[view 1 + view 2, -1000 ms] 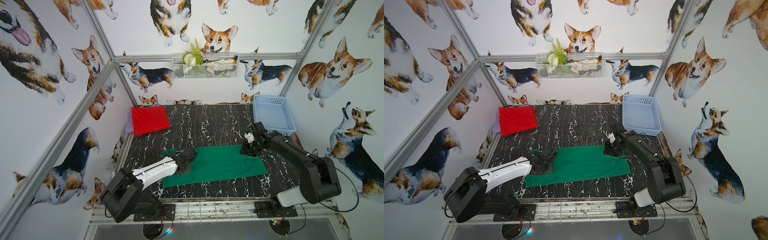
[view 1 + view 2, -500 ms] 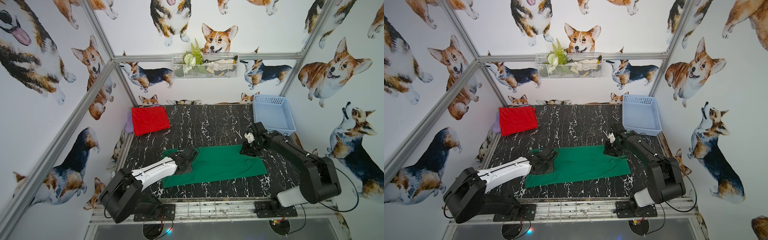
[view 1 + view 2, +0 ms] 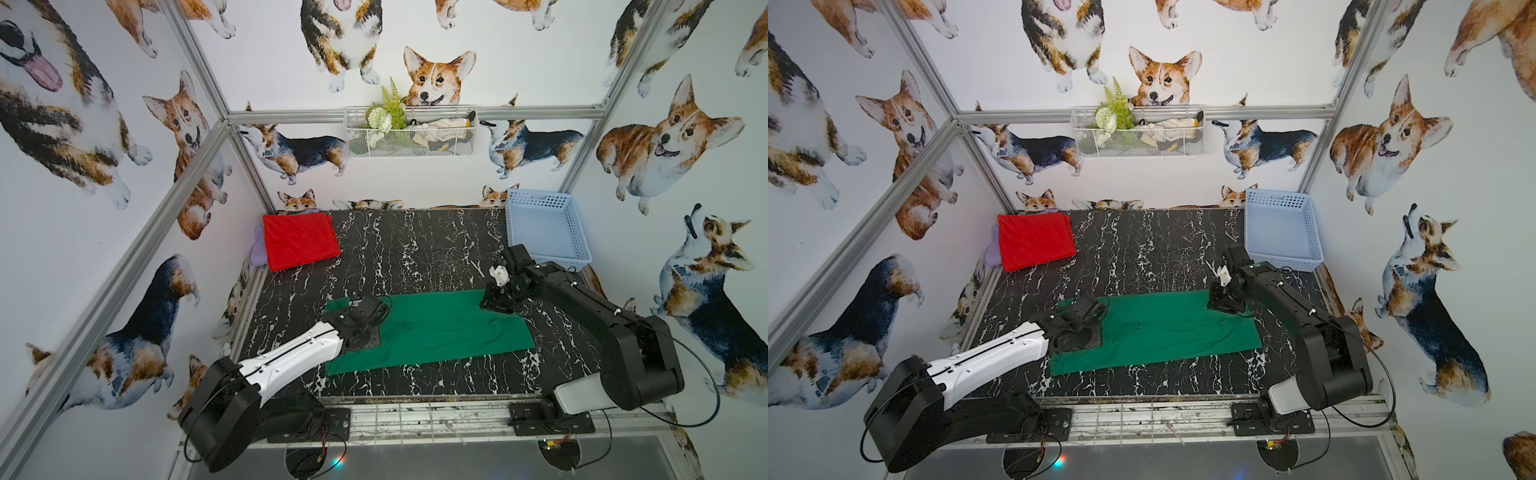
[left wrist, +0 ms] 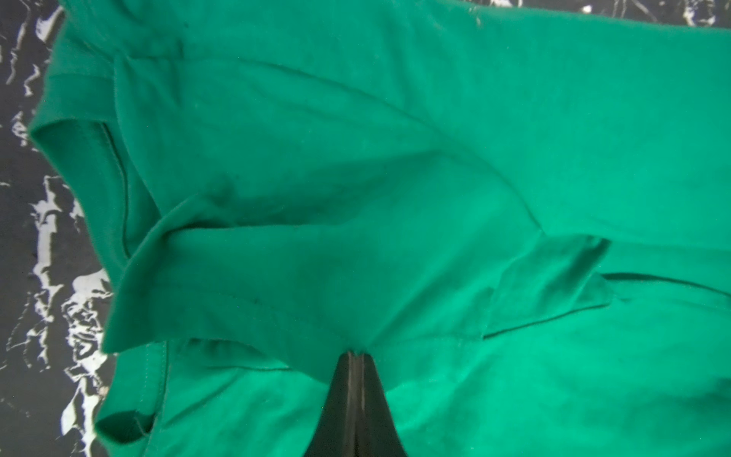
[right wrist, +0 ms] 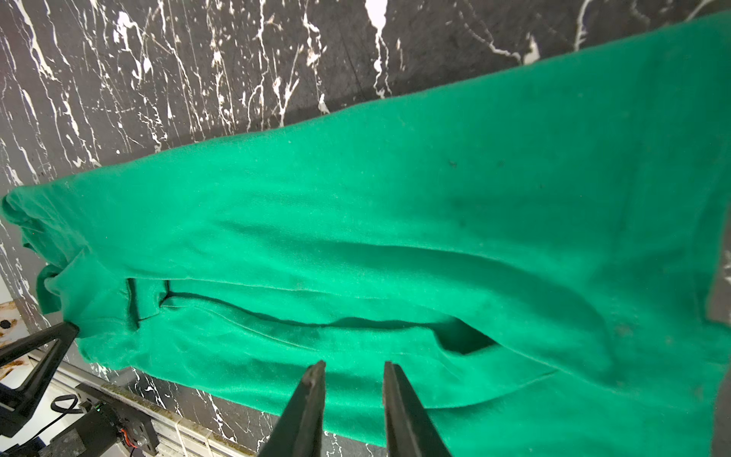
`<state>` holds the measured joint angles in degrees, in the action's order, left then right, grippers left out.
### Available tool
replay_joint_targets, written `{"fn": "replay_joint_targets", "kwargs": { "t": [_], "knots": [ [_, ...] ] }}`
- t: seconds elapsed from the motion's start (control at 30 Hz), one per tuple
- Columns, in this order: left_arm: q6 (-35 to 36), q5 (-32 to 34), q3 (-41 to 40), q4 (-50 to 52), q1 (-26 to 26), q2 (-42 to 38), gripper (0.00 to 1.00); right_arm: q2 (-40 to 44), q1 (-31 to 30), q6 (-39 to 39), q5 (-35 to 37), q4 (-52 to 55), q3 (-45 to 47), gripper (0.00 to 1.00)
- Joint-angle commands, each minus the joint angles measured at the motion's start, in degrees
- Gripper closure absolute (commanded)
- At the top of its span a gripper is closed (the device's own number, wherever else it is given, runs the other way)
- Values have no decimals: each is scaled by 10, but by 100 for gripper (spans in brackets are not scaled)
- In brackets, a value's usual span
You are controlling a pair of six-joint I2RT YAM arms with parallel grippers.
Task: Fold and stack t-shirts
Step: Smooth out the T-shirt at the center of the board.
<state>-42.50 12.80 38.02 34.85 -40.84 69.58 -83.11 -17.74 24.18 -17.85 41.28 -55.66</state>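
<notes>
Green t-shirt [image 3: 440,328] lies flat on the marble table [image 3: 415,253], lower centre of a top view; left gripper [image 4: 356,354], jaws closed, pinches a fold of it; right gripper [image 5: 354,374] stands part-open over its other end, holding nothing; folded red t-shirt [image 3: 299,243] centre left.

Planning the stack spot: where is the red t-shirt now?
In both top views the red t-shirt lies folded at the table's far left corner, beside a purple cloth.

Corgi-print walls [image 3: 540,58] — black marble tabletop [image 3: 415,249]
</notes>
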Motion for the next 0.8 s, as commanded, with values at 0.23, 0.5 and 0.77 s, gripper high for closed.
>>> {"fn": "replay_joint_targets", "kwargs": {
  "t": [0.23, 0.5, 0.77],
  "knots": [
    [-33, -32, -53, 19, -16, -58, 100, 6, -1, 9, 4, 4, 4, 68],
    [-41, -42, -74, -19, -20, -43, 73, 1, -1, 13, 0, -7, 14, 68],
    [-31, 9, -23, 46, -21, -71, 68, 4, -1, 13, -3, -10, 16, 68]
  ]
}}
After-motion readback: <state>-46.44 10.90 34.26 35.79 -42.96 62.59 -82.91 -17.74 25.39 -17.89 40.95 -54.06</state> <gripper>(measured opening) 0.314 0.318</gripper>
